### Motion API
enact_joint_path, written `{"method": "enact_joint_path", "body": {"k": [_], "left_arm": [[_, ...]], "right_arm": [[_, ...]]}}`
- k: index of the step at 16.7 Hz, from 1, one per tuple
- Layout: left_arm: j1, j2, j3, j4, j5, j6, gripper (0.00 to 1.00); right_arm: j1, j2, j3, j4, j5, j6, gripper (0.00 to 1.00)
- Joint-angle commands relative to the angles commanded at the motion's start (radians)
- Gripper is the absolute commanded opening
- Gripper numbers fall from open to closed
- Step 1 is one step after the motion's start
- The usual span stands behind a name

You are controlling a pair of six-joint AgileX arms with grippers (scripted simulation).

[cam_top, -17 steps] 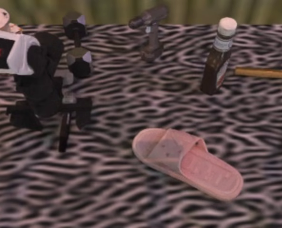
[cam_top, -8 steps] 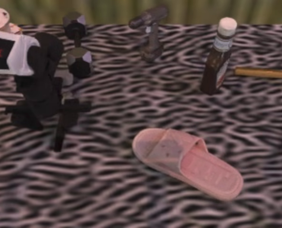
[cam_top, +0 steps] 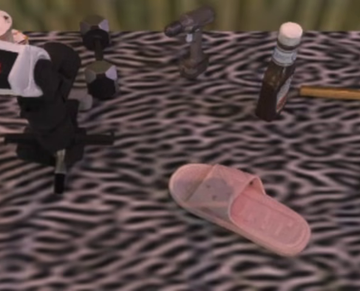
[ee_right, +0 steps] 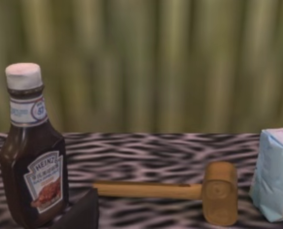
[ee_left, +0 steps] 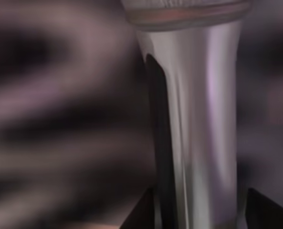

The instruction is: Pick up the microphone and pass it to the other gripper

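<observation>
The microphone [cam_top: 59,173] hangs from my left gripper [cam_top: 58,145] at the table's left side, its dark handle end pointing toward the front edge. My left gripper is shut on it. In the left wrist view the microphone [ee_left: 198,119] fills the frame as a silver-grey shaft with its head at the far end. Dark fingertips [ee_left: 136,217] press on both sides of the shaft, with my left gripper [ee_left: 201,217] around it. My right arm is out of the top view. Its wrist view shows one dark finger [ee_right: 84,212] set far to the side, open and holding nothing.
A hex dumbbell [cam_top: 99,57] lies just behind my left arm. A grey drill [cam_top: 192,42], a sauce bottle [cam_top: 278,73] and a wooden hammer [cam_top: 337,93] line the back. A pink slipper [cam_top: 240,206] lies in the middle front. A pale blue pack [ee_right: 277,174] stands beyond the hammer.
My left gripper closed on the microphone, which lay on the table. It has since carried it a little left and lifted it, so the stick now looks shorter.
</observation>
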Motion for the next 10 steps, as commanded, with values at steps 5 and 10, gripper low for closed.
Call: {"method": "enact_joint_path", "body": {"k": [5, 10], "left_arm": [[0.012, -0.068, 0.005, -0.048, -0.078, 0.049, 0.00], [0.013, -0.083, -0.017, 0.057, -0.026, 0.064, 0.00]], "right_arm": [[0.000, 0.000, 0.000, 0.000, 0.000, 0.000, 1.00], [0.000, 0.000, 0.000, 0.000, 0.000, 0.000, 1.00]]}}
